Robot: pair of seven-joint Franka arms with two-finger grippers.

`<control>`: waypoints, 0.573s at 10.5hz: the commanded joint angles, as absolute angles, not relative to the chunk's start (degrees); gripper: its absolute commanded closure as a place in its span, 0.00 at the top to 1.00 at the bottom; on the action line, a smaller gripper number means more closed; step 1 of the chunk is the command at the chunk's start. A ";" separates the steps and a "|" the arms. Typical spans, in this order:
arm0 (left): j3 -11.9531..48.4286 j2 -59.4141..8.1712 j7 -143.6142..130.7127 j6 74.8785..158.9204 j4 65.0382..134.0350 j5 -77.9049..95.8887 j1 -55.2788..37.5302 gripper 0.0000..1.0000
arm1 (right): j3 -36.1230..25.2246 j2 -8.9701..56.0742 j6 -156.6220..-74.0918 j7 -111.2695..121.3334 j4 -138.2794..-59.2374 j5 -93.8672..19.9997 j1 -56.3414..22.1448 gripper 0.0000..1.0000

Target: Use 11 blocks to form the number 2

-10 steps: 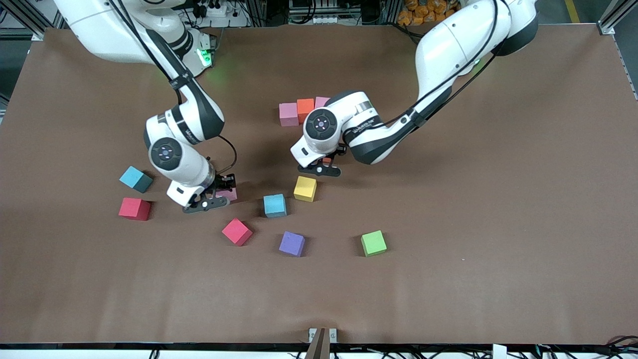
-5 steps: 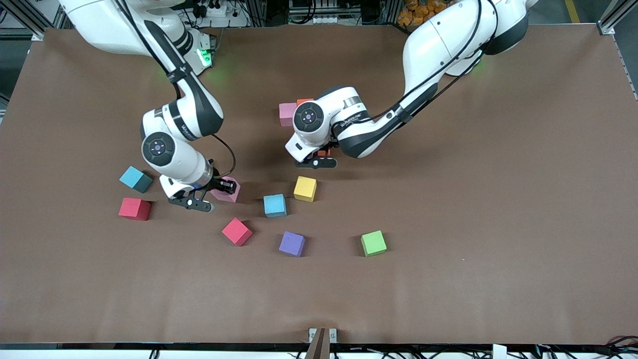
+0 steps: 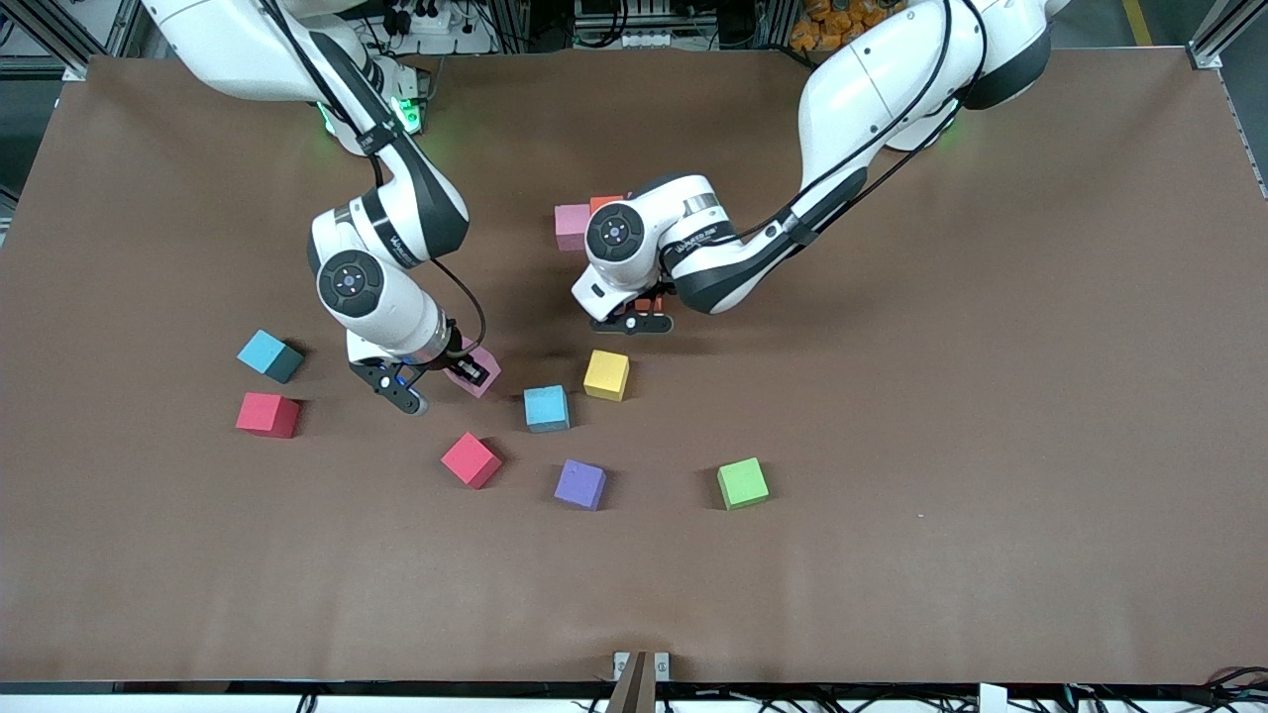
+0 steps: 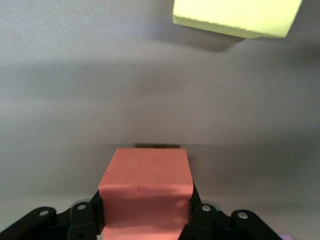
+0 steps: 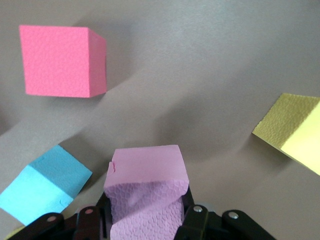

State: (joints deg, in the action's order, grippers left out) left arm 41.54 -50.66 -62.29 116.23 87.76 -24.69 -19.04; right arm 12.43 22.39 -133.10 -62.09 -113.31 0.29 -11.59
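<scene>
Left tool [image 3: 634, 319] clamped on orange block [image 4: 146, 192], right tool [image 3: 436, 381] clamped on pink block [image 5: 146, 195]. Set each square, flush against row [image 3: 573, 226]; release only once seated on tabletop [image 3: 991, 396].

Since one second ago, the right claw [image 3: 442, 377], clamped on the pink block [image 3: 477, 373], has turned it. The left claw [image 3: 636, 318], gripping the orange block [image 4: 146, 192], has shifted slightly toward the robots' bases, away from the yellow block [image 3: 606, 375].
</scene>
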 commanded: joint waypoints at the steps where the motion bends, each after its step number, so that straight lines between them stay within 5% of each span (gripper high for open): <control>1: 41.57 -49.57 -65.12 119.79 90.52 -27.67 -18.63 0.00 | 12.04 21.53 -133.07 -64.33 -114.34 0.09 -12.04 0.00; 6: 41.83 -48.17 -66.44 121.64 95.52 -29.18 -17.93 0.00 | 12.04 21.53 -133.07 -77.31 -114.08 -0.35 -11.69 0.00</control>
